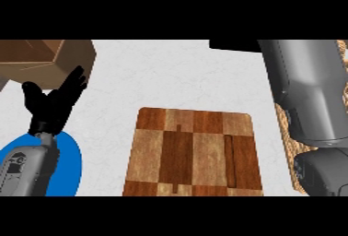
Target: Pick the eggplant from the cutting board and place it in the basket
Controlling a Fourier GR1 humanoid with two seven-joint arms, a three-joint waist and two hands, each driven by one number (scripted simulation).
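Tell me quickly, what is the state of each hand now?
Left hand: open, holding nothing.
Right hand: mostly out of view; cannot be told.

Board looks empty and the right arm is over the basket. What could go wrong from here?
1. The eggplant shows nowhere. The cutting board is bare and the right forearm covers most of the basket, so whether it landed inside can't be confirmed.
2. That forearm crosses the basket's rim in this view, so withdrawing it might snag or shift the basket.
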